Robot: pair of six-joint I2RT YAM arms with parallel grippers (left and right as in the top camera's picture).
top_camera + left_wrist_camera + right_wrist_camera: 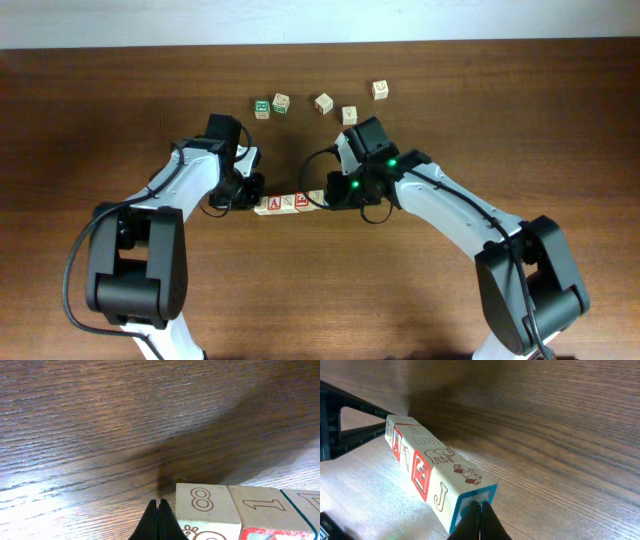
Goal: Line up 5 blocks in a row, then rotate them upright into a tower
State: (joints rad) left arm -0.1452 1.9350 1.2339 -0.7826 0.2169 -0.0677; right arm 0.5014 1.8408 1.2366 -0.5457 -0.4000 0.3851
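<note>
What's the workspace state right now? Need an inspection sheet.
Surface: dark wooden table, no spills seen.
Job's things: row of blocks lying end to end between the claws; red A and E faces, blue-edged end face.
Clutter: loose cubes behind the row, among them a green-printed cube.
Claws: left claw shut, beside the "8" end; right claw shut, tips at the blue-edged end.
Cables: left cable loops beside the arm's base; right cable arcs by the wrist.
Surroundings: pale strip beyond the table's far edge; nothing else seen.
</note>
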